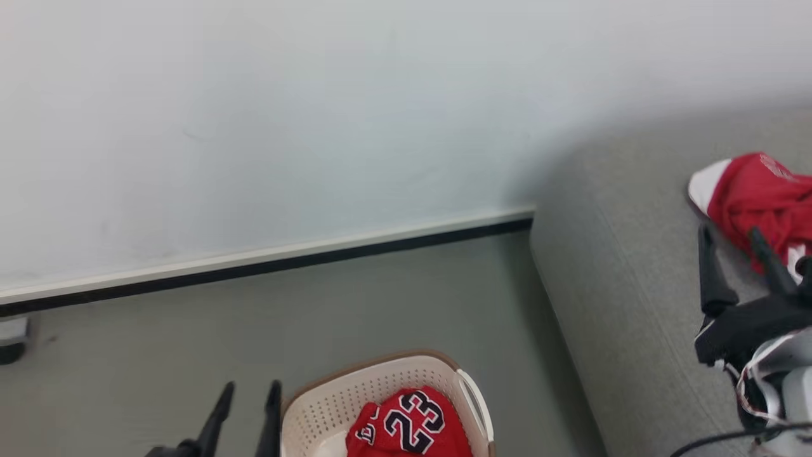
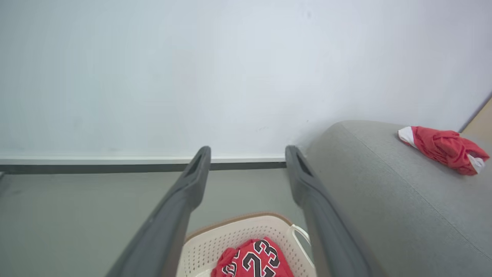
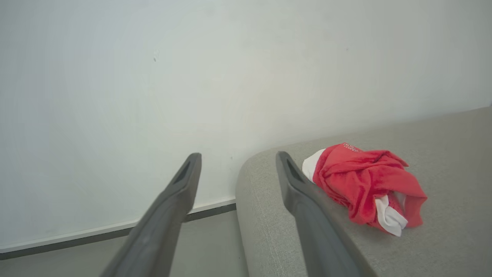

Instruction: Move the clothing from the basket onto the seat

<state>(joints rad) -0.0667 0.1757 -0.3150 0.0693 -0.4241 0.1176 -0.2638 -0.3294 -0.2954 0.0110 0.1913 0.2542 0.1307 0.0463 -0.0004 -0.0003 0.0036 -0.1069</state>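
A crumpled red garment with white trim [image 1: 758, 203] [image 2: 444, 148] [image 3: 365, 188] lies on the grey seat [image 1: 634, 273] [image 2: 384, 200] [image 3: 442, 154]. My right gripper [image 1: 729, 231] [image 3: 238, 159] hovers open above the seat just short of that garment, touching nothing. The cream basket [image 1: 330, 406] [image 2: 230, 234] sits on the floor left of the seat and holds a red jersey marked 23 [image 1: 409, 425] [image 2: 253, 261]. Left of the basket's rim my left gripper [image 1: 250, 388] [image 2: 248, 152] stands open with nothing between its fingers.
A pale wall with a white and black skirting board [image 1: 266, 260] runs behind the grey floor [image 1: 158, 355]. The seat's rounded corner [image 1: 552, 266] stands close to the right of the basket. A dark and white object [image 1: 13, 339] sits at the far left by the wall.
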